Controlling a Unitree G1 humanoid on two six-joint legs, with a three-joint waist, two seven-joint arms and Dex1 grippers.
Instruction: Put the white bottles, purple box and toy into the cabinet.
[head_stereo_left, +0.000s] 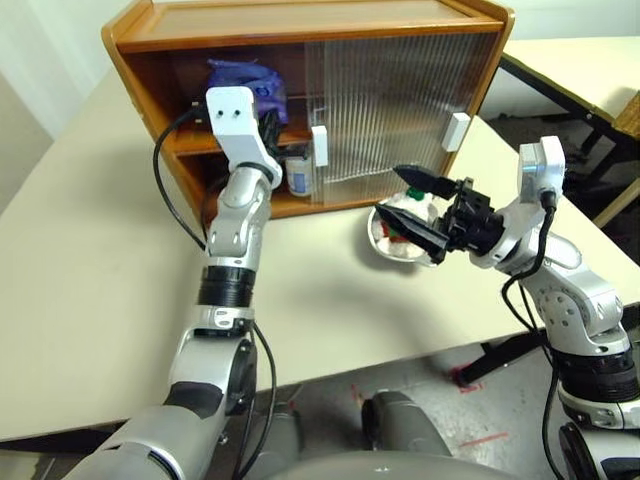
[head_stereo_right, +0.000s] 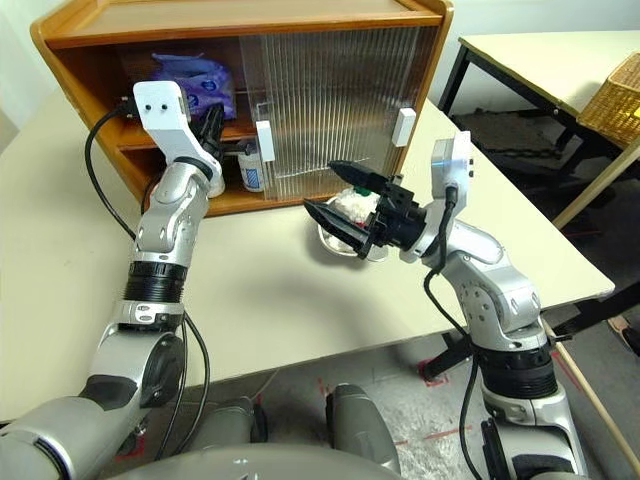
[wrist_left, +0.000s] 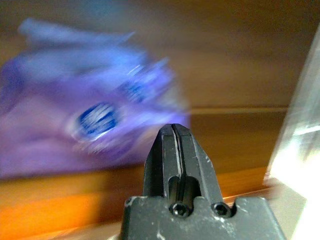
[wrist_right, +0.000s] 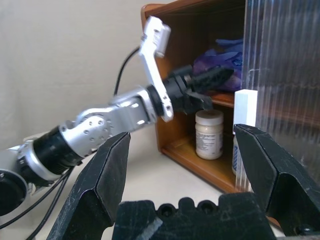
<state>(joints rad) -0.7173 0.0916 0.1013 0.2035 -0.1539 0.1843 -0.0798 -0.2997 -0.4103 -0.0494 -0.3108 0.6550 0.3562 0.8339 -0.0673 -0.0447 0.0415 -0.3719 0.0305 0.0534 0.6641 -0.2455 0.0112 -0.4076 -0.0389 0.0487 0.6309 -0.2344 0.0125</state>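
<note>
Toy (head_stereo_right: 352, 207) sits just past our wide-open, empty right end effector (head_stereo_right: 338, 198); our shut, empty left end effector (head_stereo_right: 212, 128) is farther, by the purple box (head_stereo_right: 195, 85).

Your cream desk (head_stereo_right: 300, 300) carries the cabinet (head_stereo_right: 300, 25) and a bowl (head_stereo_right: 335, 243). The purple box (head_stereo_right: 195, 85) sits on its shelf (wrist_right: 222, 100), a white bottle (wrist_right: 209, 134) on its floor.

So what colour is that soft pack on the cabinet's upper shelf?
Lavender purple; the tissue pack shows best in the right eye view.
</note>
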